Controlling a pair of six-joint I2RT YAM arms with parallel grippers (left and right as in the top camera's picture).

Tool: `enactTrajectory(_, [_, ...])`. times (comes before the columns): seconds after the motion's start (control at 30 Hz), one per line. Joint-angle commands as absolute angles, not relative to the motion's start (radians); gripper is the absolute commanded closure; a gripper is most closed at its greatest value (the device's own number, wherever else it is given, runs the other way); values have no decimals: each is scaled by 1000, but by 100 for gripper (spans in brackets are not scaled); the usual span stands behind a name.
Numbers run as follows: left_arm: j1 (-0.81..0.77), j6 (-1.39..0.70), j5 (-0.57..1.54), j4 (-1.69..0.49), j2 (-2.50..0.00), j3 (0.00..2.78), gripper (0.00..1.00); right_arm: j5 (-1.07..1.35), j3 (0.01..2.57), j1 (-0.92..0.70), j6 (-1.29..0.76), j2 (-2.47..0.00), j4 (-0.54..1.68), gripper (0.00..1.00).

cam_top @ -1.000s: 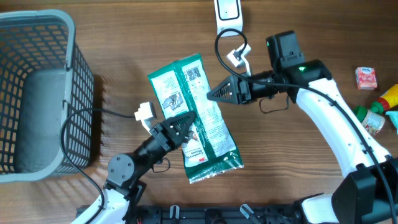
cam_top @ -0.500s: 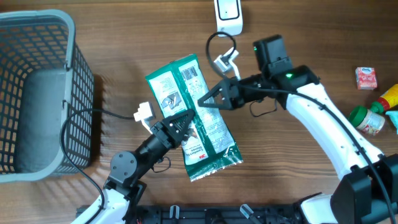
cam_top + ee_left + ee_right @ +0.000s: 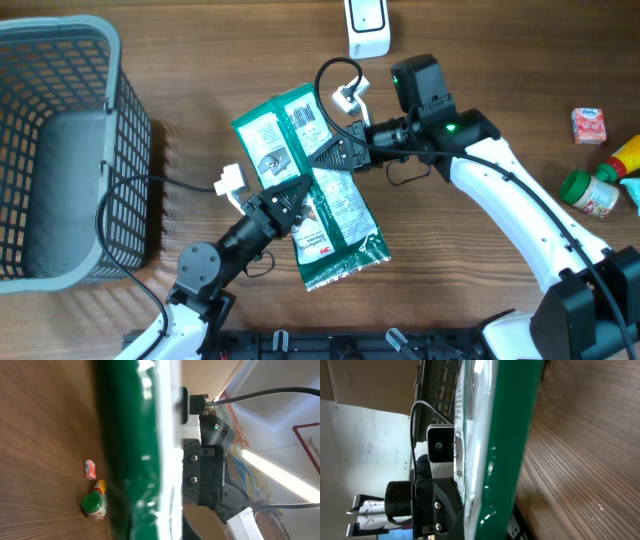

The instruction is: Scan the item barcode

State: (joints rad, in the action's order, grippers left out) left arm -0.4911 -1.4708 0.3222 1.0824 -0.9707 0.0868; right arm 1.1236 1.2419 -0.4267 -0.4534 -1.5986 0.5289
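Fingers [image 3: 288, 203] of left gripper [image 3: 303, 192]: clenched on left edge of green packet [image 3: 345, 215], about mid-length. Fingers of right gripper [image 3: 322, 160]: pinched on opposite edge, nearer top. Position of green packet: held above centre of wooden table [image 3: 450, 270], between both arms, printed face up, barcode [image 3: 310, 117] near top end. Beyond that end, at far table edge: white scanner [image 3: 367, 28]. Left: grey basket [image 3: 125, 110]. Far right: pink carton [image 3: 589, 125], green-capped bottle [image 3: 585, 188].

The grey basket [image 3: 135, 170] runs past the left edge, the white scanner [image 3: 367, 35] past the top. The green packet [image 3: 130, 450] blurs in both wrist views.
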Motion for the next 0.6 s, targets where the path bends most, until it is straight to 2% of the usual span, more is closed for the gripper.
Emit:
enactTrajectory(0.0, [-497,-1447,313,1080,-972,87,96,1114,1237,-429,-444,-1580,513,96])
enactTrajectory(0.03, [-497,-1447,313,1080,-972,87,95,1111,1237,-429,-435,-1580,512,96])
enactTrajectory(0.07, [-497,-1447,313,1080,-972,87,89,1099,1237,-429,-408,-1580,513,96])
enactTrajectory(0.13, [-497,-1447,313,1080,-972,87,52,1042,1237,-423,-374,-1580,518,96])
enactTrajectory(0.17, [-497,-1447,313,1078,-972,87,43,1012,1237,-418,-365,-1580,521,96])
enactTrajectory(0.23, [-497,-1447,313,1044,-972,87,15,935,1237,-389,-358,-1576,545,95])
enactTrajectory(0.33, [-497,-1447,312,951,-972,87,0,911,1237,-338,-294,-1559,607,96])
enactTrajectory(0.43, [-497,-1447,286,851,-972,87,0,870,1237,-297,-193,-1533,714,95])
enactTrajectory(0.57, [-497,-1447,252,772,-972,87,0,663,1237,-287,-133,-1455,859,96])
